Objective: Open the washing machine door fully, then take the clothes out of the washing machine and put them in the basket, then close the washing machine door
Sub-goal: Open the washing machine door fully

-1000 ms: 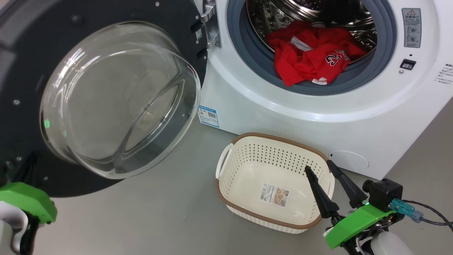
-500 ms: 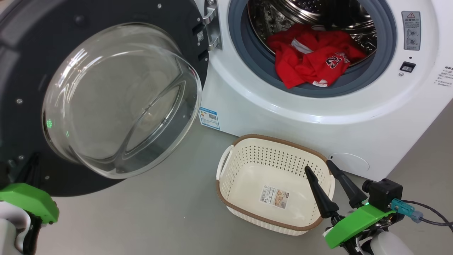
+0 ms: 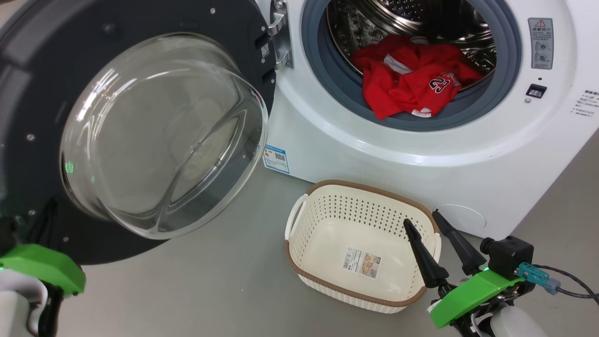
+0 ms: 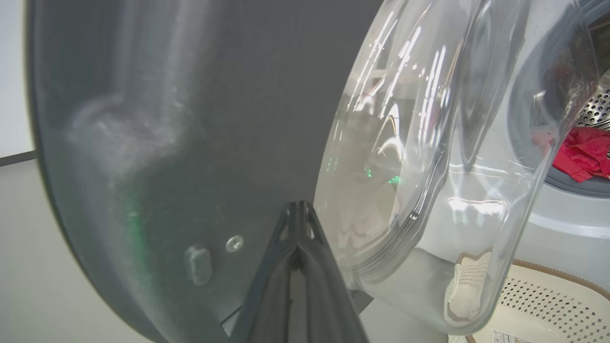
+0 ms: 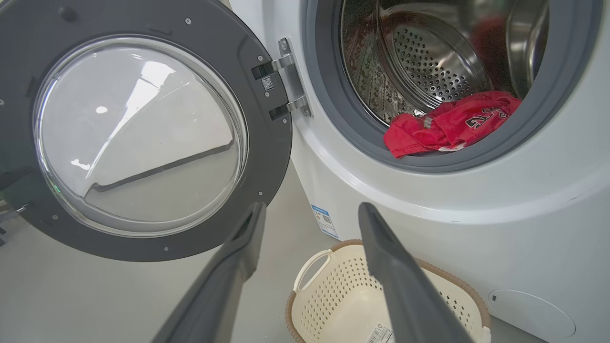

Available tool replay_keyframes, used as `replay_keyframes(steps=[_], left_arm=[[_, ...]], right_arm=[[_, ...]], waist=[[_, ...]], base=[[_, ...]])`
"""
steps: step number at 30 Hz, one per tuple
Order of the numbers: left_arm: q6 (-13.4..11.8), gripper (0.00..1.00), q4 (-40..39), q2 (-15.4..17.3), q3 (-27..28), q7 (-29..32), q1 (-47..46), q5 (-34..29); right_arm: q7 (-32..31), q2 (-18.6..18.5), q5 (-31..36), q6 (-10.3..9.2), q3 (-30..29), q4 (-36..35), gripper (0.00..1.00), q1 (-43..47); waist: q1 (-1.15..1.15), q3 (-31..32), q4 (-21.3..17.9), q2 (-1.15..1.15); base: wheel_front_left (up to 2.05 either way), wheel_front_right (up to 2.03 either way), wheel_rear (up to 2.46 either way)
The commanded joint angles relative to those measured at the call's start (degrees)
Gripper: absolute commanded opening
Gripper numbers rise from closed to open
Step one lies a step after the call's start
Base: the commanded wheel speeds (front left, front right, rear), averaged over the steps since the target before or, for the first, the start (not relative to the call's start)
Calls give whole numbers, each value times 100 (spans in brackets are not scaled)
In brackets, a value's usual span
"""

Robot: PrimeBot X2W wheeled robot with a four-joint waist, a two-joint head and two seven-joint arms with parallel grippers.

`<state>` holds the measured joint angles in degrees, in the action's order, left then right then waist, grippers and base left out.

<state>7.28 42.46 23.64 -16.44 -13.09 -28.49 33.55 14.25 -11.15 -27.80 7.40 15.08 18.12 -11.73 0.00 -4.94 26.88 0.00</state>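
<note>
Straight ahead on the floor, the washing machine (image 3: 421, 154) takes up the upper right of my head view, its mouth uncovered and the steel drum (image 5: 429, 62) showing. Hinged at the mouth's left, the washing machine door (image 3: 164, 135) is swung well out toward me, inner face and glass bowl turned my way. I judge step 1, opening it fully, to be at or close to its end, though I cannot tell whether the hinge has more travel. Just in front of the machine, below the mouth, sits the basket (image 3: 355, 206), upright, with nothing in it but its paper label. Inside the drum lie the clothes (image 3: 412, 86), a red heap at the front lip with one corner draped onto the grey rubber ring (image 3: 327, 79). None is out, so 2 steps are left. The next move, as I read it, is a reach with the right arm up into the mouth and down onto the near edge of the heap, keeping clear of the ring and the door. My left claw (image 4: 298, 214) is clenched, its 2 fingers pressed together with nothing between them. Its tip is aimed at the door's dark rim beside the bowl and looks to be against that face, but I cannot be sure of contact. My right claw (image 3: 421, 218) is released, fingers spread wide, gripping nothing, and it hovers over the basket's right end.
</note>
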Motion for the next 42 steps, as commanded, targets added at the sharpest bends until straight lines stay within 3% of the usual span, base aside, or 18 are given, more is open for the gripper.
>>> replay_keyframes(steps=[1,9,12,13,21,32,42], left_arm=[[-47,0,-129,275,224,-68,-37,34],[-232,0,-813,213,225,-104,413,58],[-333,62,-1207,217,222,-103,620,49],[-371,100,-1345,218,210,-94,693,40],[-762,100,-2526,219,212,76,1246,47],[-1323,100,-4094,135,161,227,1951,-20],[-1452,100,-4376,0,19,211,2149,-54]], right_arm=[[74,8,-28,9,105,-129,100,-74],[74,-2,-45,9,82,-136,100,-34],[74,-10,-55,9,65,-140,100,-7],[74,-12,-54,9,60,-142,100,3],[74,-32,-55,9,81,-154,100,24],[74,-82,-63,9,141,-195,100,34],[74,-154,-40,9,170,-214,100,31]], waist=[[0,8,-8,0],[0,89,-51,0],[0,135,-55,0],[0,149,-55,0],[0,242,-132,0],[0,346,-685,0],[0,432,-1257,0]], base=[[0,0,0],[0,0,0],[0,0,0],[0,0,0],[0,0,0],[0,0,0],[0,0,0]])
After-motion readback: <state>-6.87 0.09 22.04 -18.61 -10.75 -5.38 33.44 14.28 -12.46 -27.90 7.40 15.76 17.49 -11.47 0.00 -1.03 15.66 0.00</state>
